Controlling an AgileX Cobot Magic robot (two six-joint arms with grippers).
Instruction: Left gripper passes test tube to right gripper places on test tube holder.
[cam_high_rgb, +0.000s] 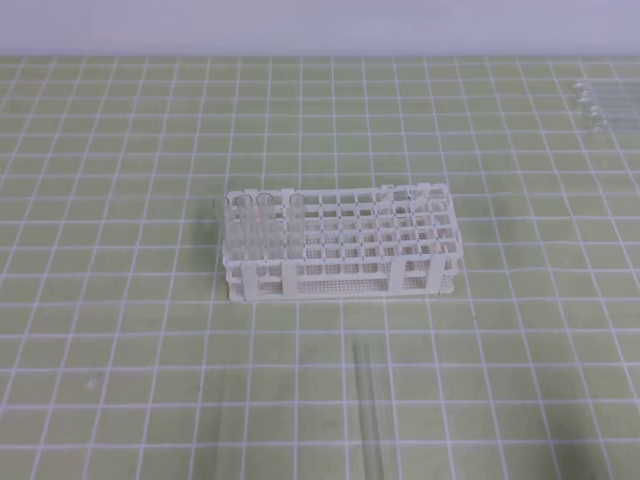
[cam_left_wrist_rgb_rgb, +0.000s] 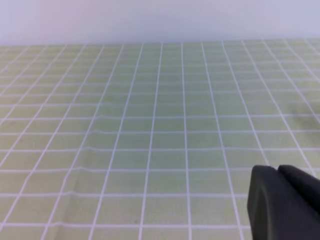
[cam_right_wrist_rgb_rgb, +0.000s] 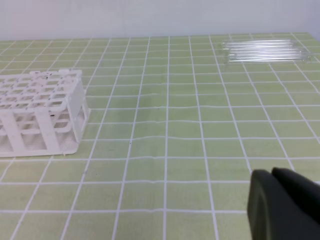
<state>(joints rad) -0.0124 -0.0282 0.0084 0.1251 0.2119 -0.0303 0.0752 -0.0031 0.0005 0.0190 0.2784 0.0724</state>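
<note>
A clear test tube lies flat on the green grid mat, in front of the white test tube holder, pointing towards the near edge. Clear tubes stand in the holder's back-left holes. Neither arm shows in the exterior high view. In the left wrist view, the left gripper is at the lower right, its black fingers pressed together and empty over bare mat. In the right wrist view, the right gripper is likewise shut and empty, with the holder off to its left.
Several spare glass tubes lie side by side at the mat's far right; the right wrist view shows these spare tubes at its upper right. The green gridded mat covers the whole table.
</note>
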